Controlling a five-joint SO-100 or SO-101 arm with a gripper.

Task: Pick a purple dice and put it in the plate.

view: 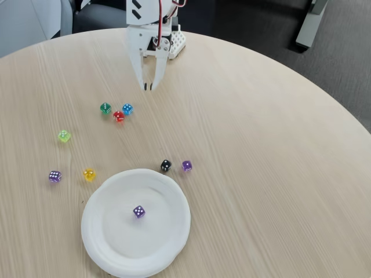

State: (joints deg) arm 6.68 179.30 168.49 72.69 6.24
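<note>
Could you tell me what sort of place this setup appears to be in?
Probably an office or lab: a round wood-grain table, dark carpet beyond it, and a chair or stand base at the far edge.

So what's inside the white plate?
One purple die sits near the middle of the plate, white dots showing. The faces it rests on and turns away are hidden. Nothing else lies in the plate.
</note>
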